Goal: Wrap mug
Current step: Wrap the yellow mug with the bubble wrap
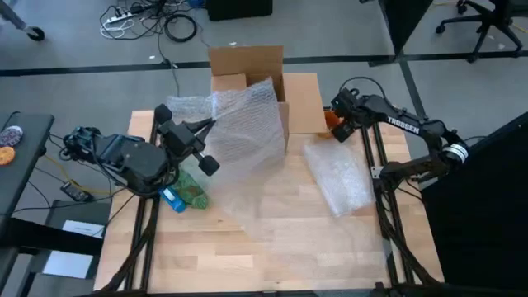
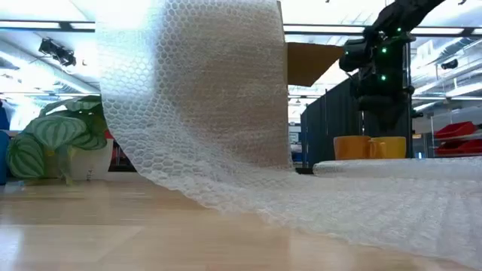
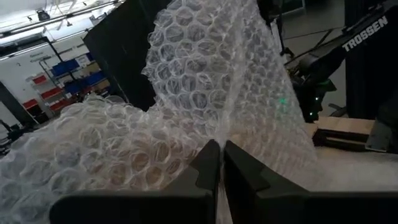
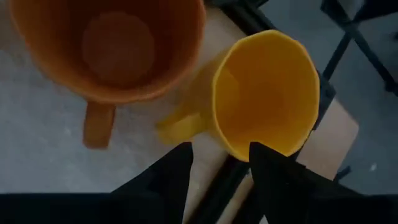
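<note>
The left gripper (image 3: 221, 163) has its two dark fingers pressed together on an edge of the clear bubble wrap sheet (image 1: 247, 136), a soft transparent film covered in round air cells. The sheet rises steeply from the pinch point, drapes against the open brown cardboard box (image 1: 256, 78) at the far side of the table, and spreads flat over the light wooden table top (image 1: 247, 256) toward the near edge. In the low view the raised sheet (image 2: 196, 98) forms a tall curtain that hides most of the box.

Beside the left gripper, on the table, lies a green leaf-patterned object (image 1: 191, 188) with a blue item (image 1: 172, 199) next to it; what they are cannot be told.

The right gripper (image 4: 219, 152) hovers above two mugs at the table's far right edge, its fingers set apart with nothing between them. The yellow faceted mug (image 4: 267, 93) stands upright, open and empty, just past the fingertips. The orange round mug (image 4: 115, 46) stands just beside it, also empty, handle pointing toward the gripper. Both rest near a second, crumpled piece of bubble wrap (image 1: 338, 177) lying flat on the right side of the table, near the larger sheet.
</note>
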{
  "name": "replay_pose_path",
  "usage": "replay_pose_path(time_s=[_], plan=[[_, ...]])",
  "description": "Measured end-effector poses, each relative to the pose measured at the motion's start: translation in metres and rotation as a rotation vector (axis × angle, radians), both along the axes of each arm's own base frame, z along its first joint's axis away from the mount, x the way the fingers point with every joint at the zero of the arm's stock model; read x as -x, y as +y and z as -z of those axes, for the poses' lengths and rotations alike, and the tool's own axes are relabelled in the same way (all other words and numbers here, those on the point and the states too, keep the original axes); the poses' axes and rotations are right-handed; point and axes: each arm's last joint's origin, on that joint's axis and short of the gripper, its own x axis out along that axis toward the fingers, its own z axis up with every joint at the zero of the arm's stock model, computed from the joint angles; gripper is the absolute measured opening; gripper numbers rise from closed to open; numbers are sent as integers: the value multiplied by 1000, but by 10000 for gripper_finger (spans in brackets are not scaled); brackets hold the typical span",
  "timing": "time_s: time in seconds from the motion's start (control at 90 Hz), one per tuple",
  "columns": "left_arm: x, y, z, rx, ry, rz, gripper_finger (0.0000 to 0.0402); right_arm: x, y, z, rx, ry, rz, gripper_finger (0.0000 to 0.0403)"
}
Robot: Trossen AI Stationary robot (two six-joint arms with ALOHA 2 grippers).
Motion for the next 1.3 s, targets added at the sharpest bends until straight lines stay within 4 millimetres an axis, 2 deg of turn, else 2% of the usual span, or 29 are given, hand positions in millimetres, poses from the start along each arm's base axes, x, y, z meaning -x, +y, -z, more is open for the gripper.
replay_pose_path(time_s=[0.3,0.7,1.156,1.3], plan=[[0,0,1,-2,5,1,0,4,-2,5,-90,85,-140,136],[0,0,1,0,4,4,0,6,-8,7,-118,134,-282,126],[0,0,1,-2,9,4,0,-3,-25,41,-220,224,-253,125],[0,0,2,-6,16,4,0,-4,-26,46,-243,237,-245,102]])
